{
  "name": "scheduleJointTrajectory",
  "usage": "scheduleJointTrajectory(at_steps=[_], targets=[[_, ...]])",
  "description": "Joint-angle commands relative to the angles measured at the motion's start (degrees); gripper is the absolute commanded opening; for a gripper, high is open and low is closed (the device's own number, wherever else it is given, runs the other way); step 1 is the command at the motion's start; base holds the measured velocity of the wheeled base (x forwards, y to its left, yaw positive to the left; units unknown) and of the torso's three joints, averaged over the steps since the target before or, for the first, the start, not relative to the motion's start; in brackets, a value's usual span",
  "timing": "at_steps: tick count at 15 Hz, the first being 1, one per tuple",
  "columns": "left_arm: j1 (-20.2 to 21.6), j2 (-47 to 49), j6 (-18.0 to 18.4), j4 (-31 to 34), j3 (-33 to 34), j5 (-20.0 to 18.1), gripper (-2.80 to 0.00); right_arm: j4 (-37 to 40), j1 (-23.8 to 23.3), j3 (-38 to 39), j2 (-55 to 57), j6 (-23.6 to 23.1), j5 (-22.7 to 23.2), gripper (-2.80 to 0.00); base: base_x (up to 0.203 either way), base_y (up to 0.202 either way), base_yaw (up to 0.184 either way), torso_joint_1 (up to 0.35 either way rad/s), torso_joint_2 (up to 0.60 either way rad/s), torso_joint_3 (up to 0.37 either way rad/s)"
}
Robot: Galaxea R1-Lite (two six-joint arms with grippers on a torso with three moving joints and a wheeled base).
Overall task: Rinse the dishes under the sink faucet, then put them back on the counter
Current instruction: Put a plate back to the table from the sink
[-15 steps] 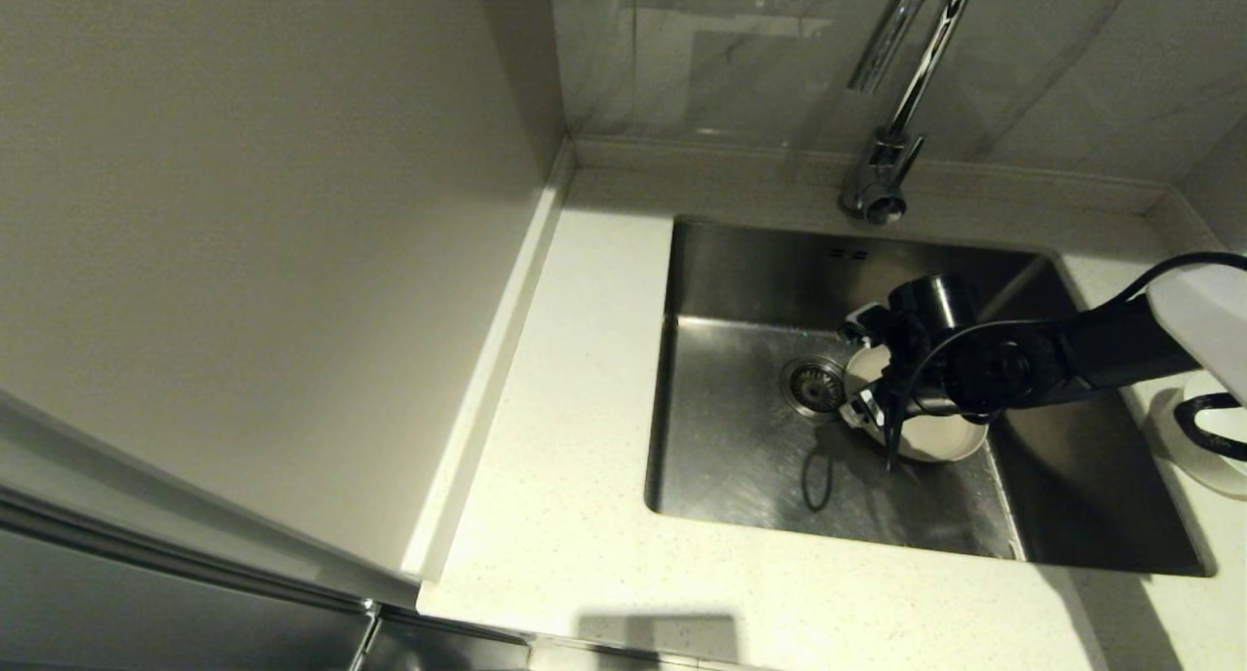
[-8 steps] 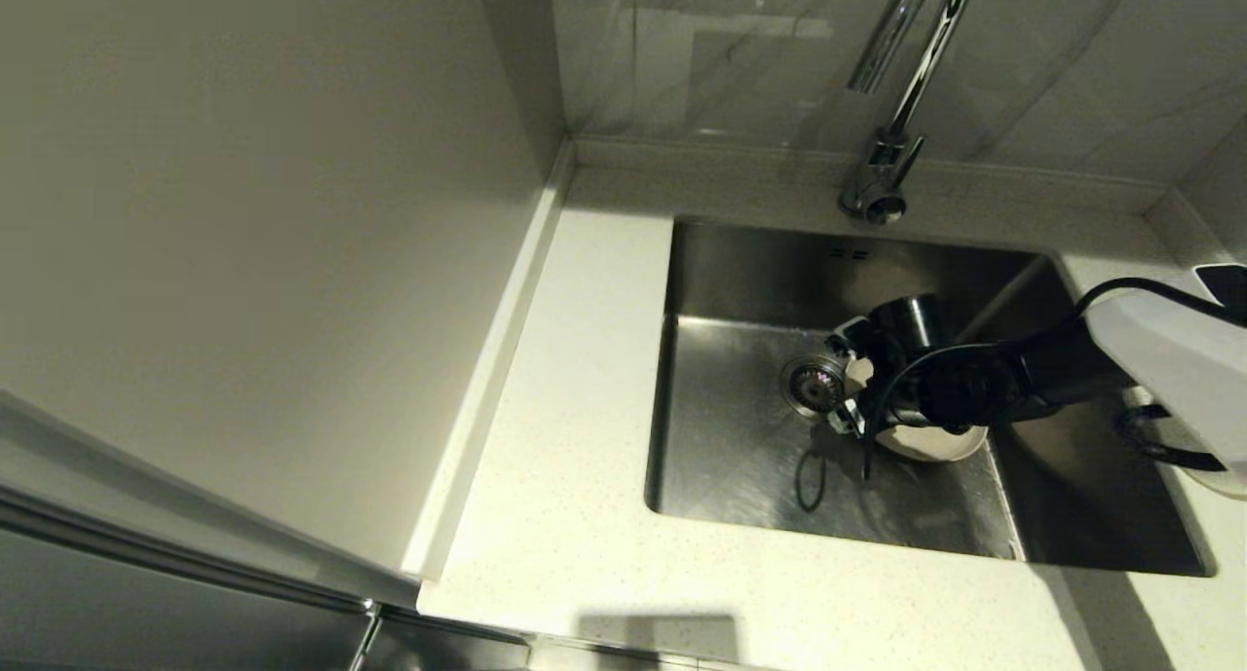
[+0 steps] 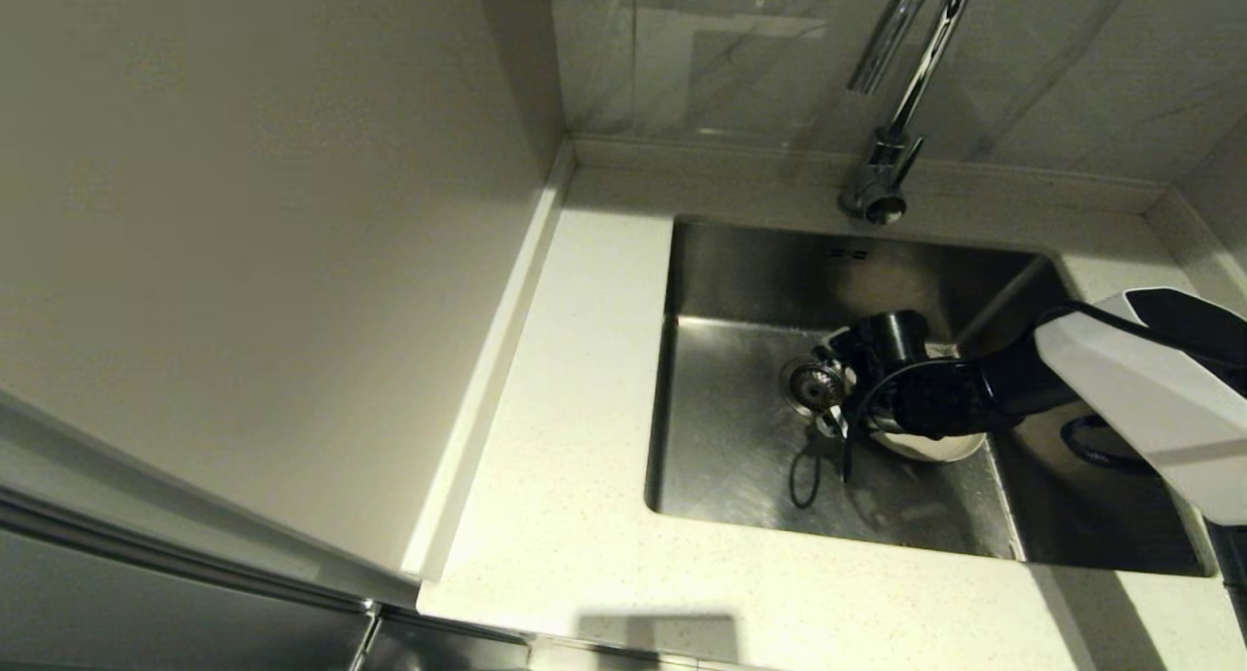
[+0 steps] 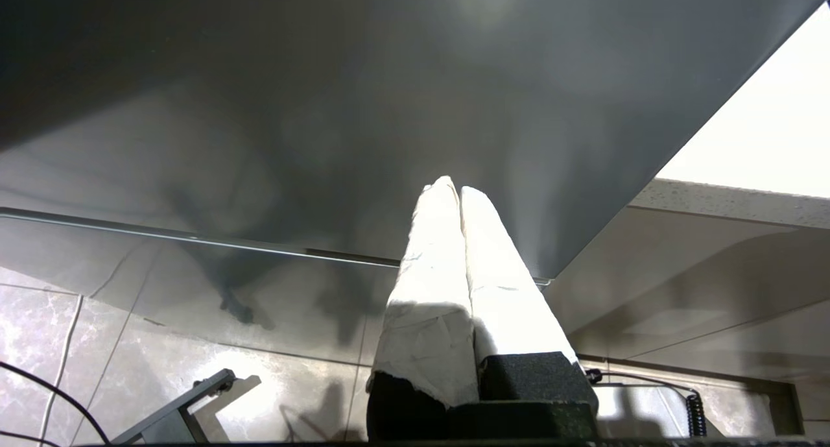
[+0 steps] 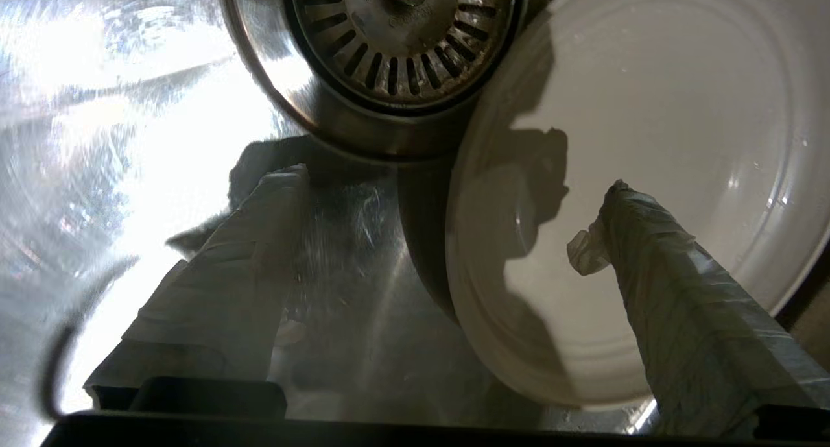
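The cream-white plate (image 3: 930, 446) lies on the floor of the steel sink (image 3: 731, 466), just right of the round drain (image 3: 814, 386). My right gripper (image 3: 834, 400) is down in the basin and open, astride the plate's rim (image 5: 467, 252). One finger (image 5: 253, 252) rests toward the bare steel and the other finger (image 5: 655, 265) hangs over the plate's inside (image 5: 661, 142). The chrome faucet (image 3: 901, 87) stands behind the sink with no water running. Bowl and spoon are out of sight. My left gripper (image 4: 457, 189) is shut and empty, parked in front of the counter, above its height.
Pale counter (image 3: 575, 379) runs along the left and front of the sink, with a tall cabinet side (image 3: 253, 242) on its left. The sink's back wall carries overflow slots (image 3: 849, 253). My white right forearm (image 3: 1150, 398) covers the right counter.
My right arm has sunk lower into the sink and slid left toward the drain, bringing the open fingers down around the plate's left rim. The plate has not moved.
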Motion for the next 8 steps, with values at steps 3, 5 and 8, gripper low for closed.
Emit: scheduleJointTrajectory(at_steps=[3,5,8], targets=[[0.0,-0.18,-0.02,-0.04,0.0,0.04,-2.8,-0.06,-0.18,-2.34,3.03,0.04,-1.38,0.0,0.0,0.0,0.0,0.0,0.0,0.0],[0.0,-0.18,-0.02,-0.04,0.0,0.04,-2.8,-0.06,-0.34,-2.58,3.33,0.04,-1.38,0.0,0.0,0.0,0.0,0.0,0.0,0.0],[0.0,-0.18,-0.02,-0.04,0.0,0.04,-2.8,-0.06,-0.66,-3.65,3.6,0.13,-1.38,0.0,0.0,0.0,0.0,0.0,0.0,0.0]])
